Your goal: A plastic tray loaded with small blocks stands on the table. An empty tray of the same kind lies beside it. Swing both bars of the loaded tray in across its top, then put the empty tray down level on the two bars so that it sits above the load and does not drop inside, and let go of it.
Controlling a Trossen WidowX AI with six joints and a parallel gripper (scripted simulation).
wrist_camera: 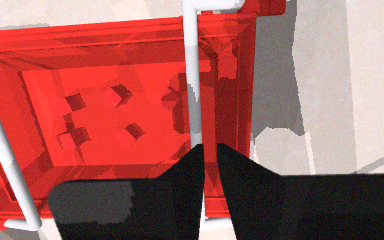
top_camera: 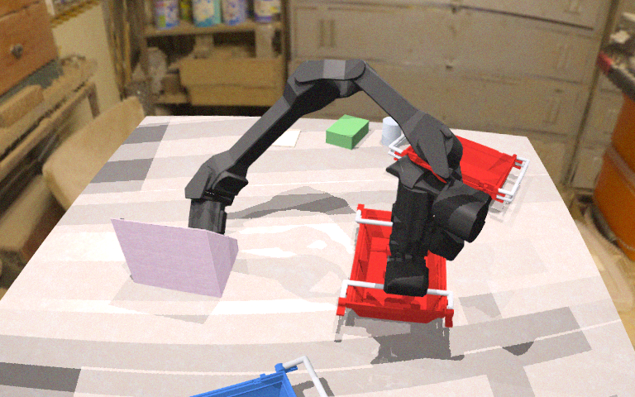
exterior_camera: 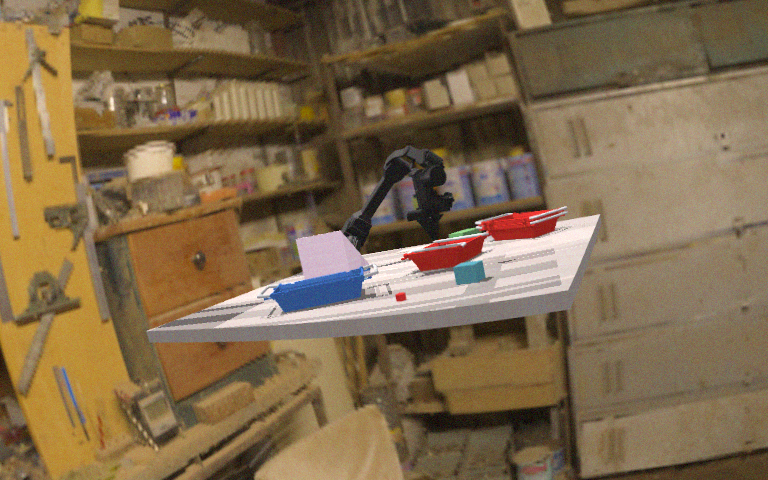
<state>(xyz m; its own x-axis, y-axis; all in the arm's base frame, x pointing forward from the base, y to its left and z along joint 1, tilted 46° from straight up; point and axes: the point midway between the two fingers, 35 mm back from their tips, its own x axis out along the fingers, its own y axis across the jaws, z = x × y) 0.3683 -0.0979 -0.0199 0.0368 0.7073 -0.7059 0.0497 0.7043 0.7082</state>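
The loaded red tray (top_camera: pixel 370 252) (exterior_camera: pixel 444 257) (wrist_camera: pixel 100 75) stands at the middle right of the table, with small red blocks (wrist_camera: pixel 122 95) inside. One white wire bar (top_camera: pixel 360 284) (wrist_camera: pixel 191 75) lies across its top close to the near end. The other bar (top_camera: pixel 372 221) (wrist_camera: pixel 12 175) lies across near the far end. My gripper (top_camera: pixel 406 288) (exterior_camera: pixel 433 232) (wrist_camera: pixel 210 150) points down over the near bar, its fingers almost together with a narrow gap. The bar runs under the fingertips and I see nothing gripped. The empty red tray (top_camera: pixel 482 164) (exterior_camera: pixel 518 226) lies behind, at the far right.
A lilac box (top_camera: pixel 173 257) stands by the arm's base. A green block (top_camera: pixel 347 131) and a white cylinder (top_camera: pixel 389 130) are at the back. A blue tray (top_camera: pixel 252 385) (exterior_camera: pixel 317 288) is at the front edge. A teal block (exterior_camera: pixel 469 272) and a small red block (exterior_camera: pixel 400 296) lie nearby.
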